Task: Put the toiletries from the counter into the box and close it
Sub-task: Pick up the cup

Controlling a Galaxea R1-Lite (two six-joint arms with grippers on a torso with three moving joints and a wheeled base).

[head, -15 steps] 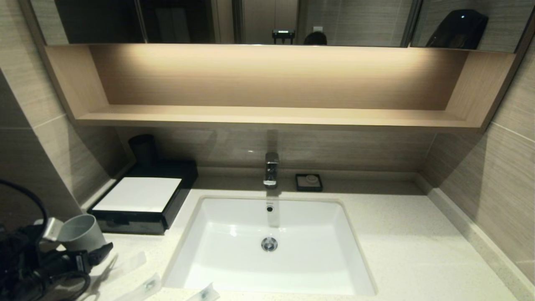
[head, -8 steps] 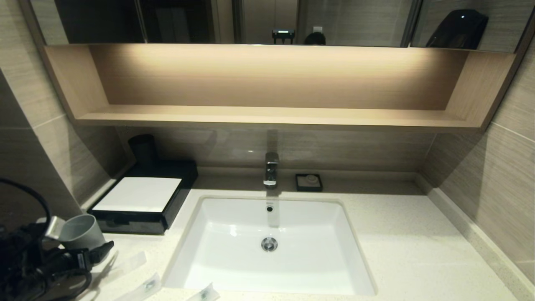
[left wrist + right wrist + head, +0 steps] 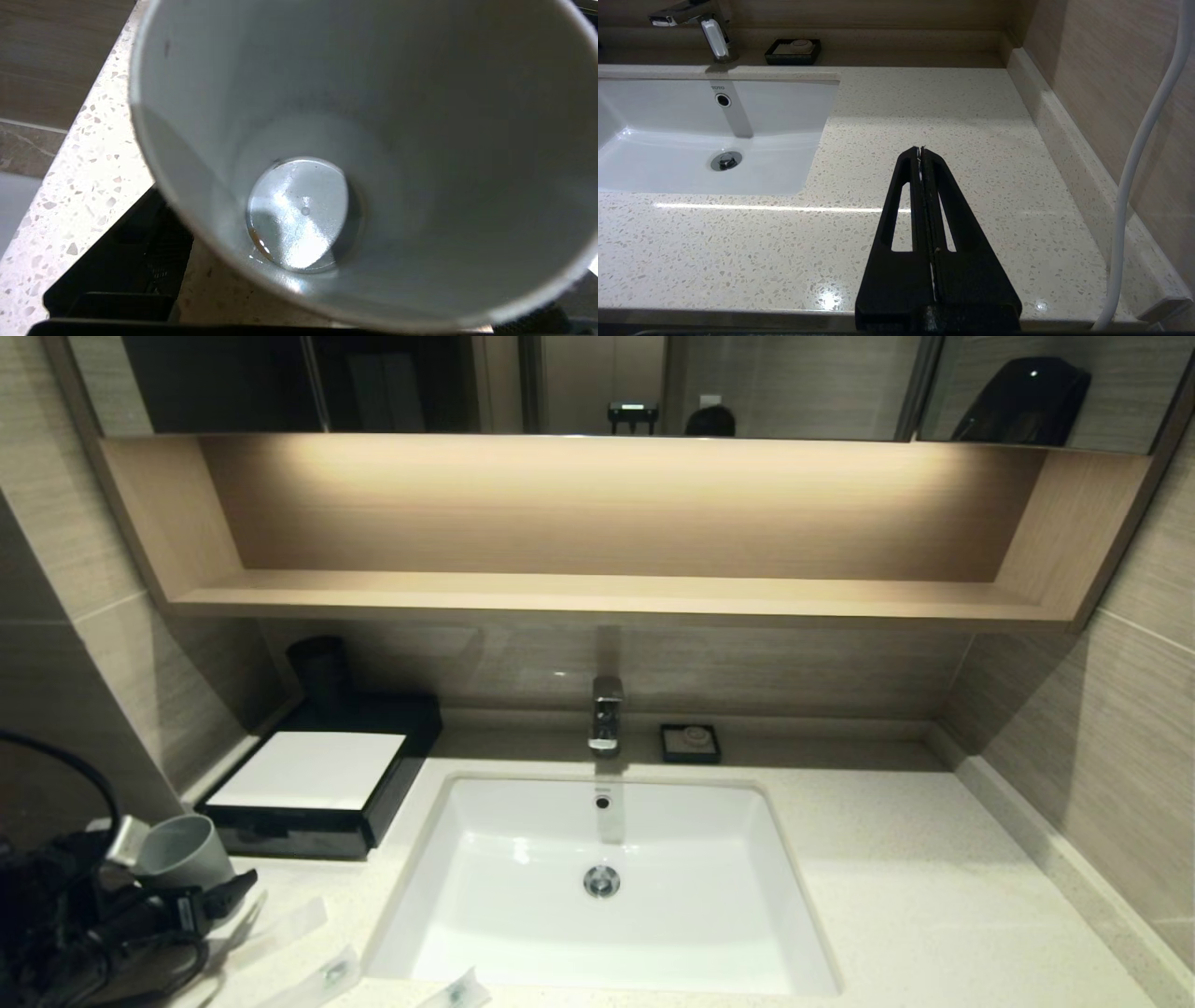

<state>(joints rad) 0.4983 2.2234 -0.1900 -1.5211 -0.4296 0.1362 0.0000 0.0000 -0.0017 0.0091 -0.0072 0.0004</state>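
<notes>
table [image 3: 896,887]: cream stone, fine brown-grey speckle. Basin [image 3: 523,924] glossy white, chrome drain. Box [image 3: 322,793]: black body, flat white top panel. Cup [image 3: 182,851]: pale grey, shiny silvery bottom inside. Packets [image 3: 322,975]: translucent wrap, whitish contents. Soap dish [image 3: 690,744] black, pale soap. Right gripper [image 3: 920,151] matte black, white cable beside it. Left gripper [image 3: 210,903] black. Shelf light wood grain.

Bathroom alcove: beige horizontal-grain wall tiles [image 3: 1111,728]; recessed light-wood shelf [image 3: 607,593], warmly lit from above; dark mirrored cabinet fronts [image 3: 392,383] over it; chrome tap [image 3: 605,714] at the back wall
</notes>
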